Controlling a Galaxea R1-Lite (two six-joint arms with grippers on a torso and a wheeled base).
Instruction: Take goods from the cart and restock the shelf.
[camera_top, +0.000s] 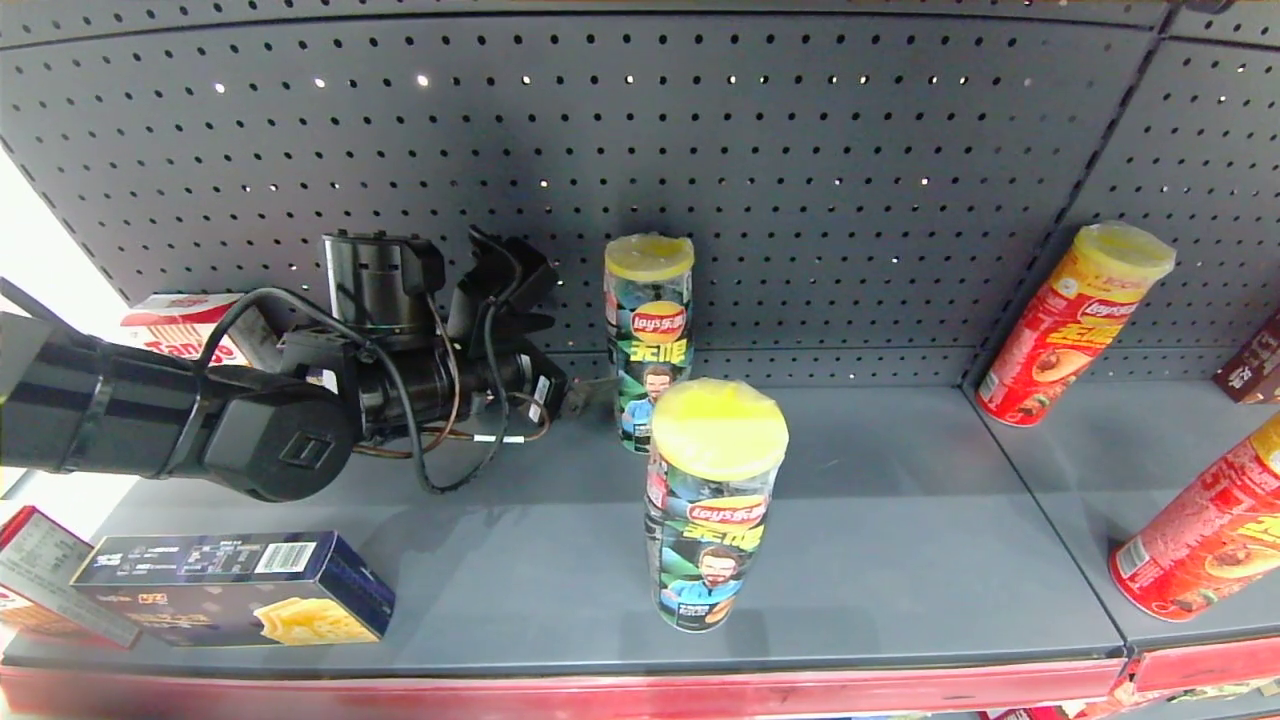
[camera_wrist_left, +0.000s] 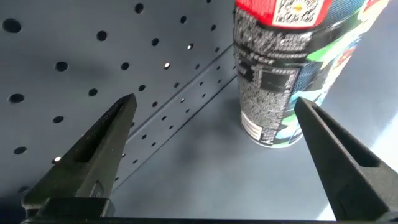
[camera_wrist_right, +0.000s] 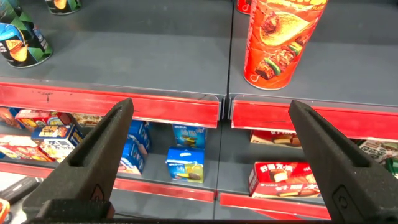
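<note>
Left gripper (camera_wrist_left: 214, 102) is held open over grey shelf deck (camera_wrist_left: 205, 162); pegboard panel (camera_wrist_left: 74, 50) beside it, green can (camera_wrist_left: 273, 81) just ahead. Right gripper (camera_wrist_right: 210, 104) is seen open, facing red shelf edge (camera_wrist_right: 56, 98).

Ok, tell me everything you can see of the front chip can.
The front can is a tall tube with a yellow, plastic-looking lid and a dark wrap printed in green, yellow and red. It stands upright on the grey shelf, near its front edge, just ahead of a matching rear can; whether they touch cannot be told. Nothing grips it; the open left hand is by the rear can.
</note>
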